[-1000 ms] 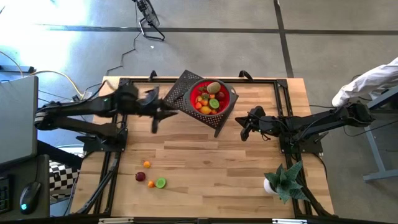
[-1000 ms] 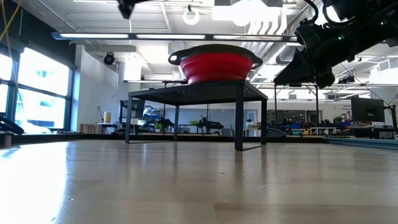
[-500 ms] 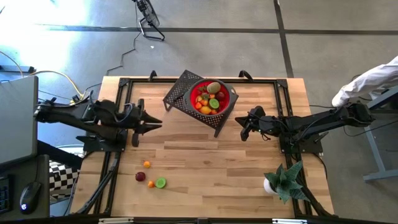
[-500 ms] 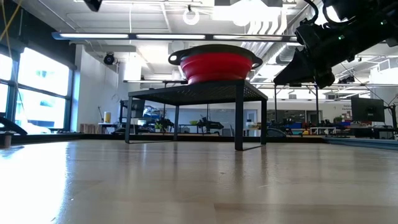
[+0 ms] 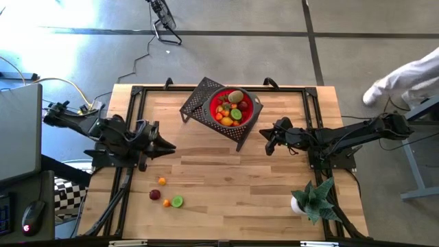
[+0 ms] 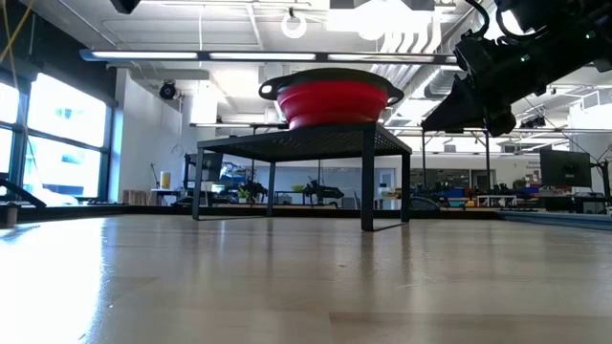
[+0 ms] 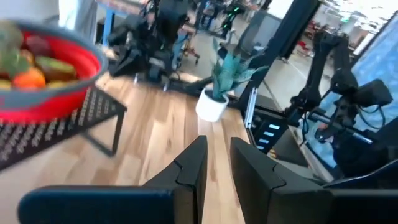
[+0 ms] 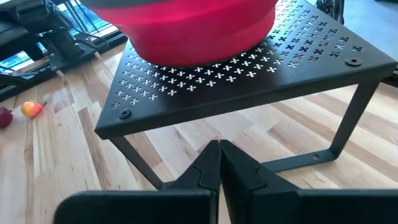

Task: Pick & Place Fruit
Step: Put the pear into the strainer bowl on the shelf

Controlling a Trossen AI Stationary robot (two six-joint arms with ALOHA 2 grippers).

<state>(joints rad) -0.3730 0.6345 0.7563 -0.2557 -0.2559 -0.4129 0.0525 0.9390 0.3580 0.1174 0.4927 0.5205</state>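
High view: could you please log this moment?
left gripper slightly open, empty | right gripper shut beside stand | four loose fruits

i'm looking into a robotics lab. beyond the desk [image 6: 287, 277] i see workbenches [image 6: 459, 201], strip lights [image 6: 277, 55] and large windows [image 6: 57, 134].

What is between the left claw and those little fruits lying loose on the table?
Nothing visible. In the high view only bare wood lies between the left gripper and the four loose fruits. It holds nothing, its fingers a narrow gap apart. The right gripper waits shut beside the red bowl.
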